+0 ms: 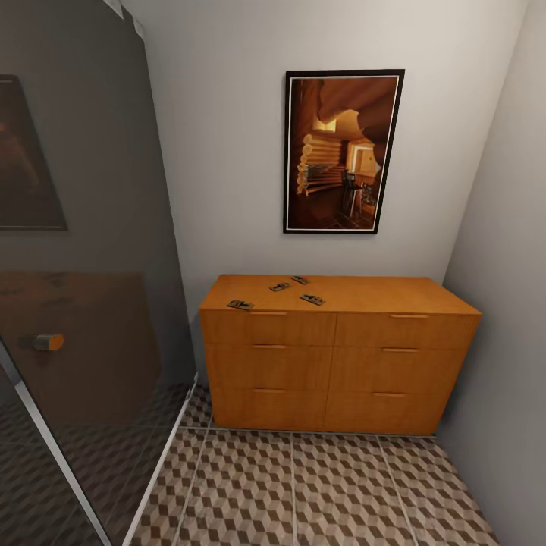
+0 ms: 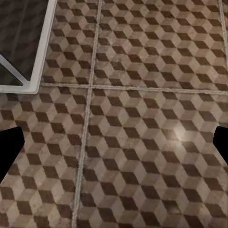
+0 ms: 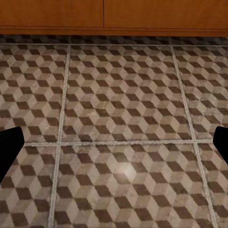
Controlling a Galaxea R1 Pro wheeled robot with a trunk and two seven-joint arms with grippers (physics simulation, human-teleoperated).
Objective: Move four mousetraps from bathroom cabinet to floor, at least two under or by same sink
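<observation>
Four mousetraps (image 1: 279, 287) lie on the flat top of the cabinet (image 1: 334, 356), all six drawers closed. It stands against the wall on the bathroom floor (image 1: 318, 493). Both the left gripper (image 2: 114, 147) and right gripper (image 3: 114, 147) hang spread wide over bare tiles, holding nothing, well apart from the mousetraps.

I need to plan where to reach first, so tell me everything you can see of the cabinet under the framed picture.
The cabinet is a wide, low chest of orange-brown wood with a plain flat top. Its front has six drawers in two columns of three, each with a slim matching handle; all look shut. It stands upright on the cube-patterned bathroom floor, back against the wall, its right end close to the side wall. Four mousetraps lie on its top, toward the left half, apart from one another. Its lower front edge also appears in the right wrist view.
</observation>
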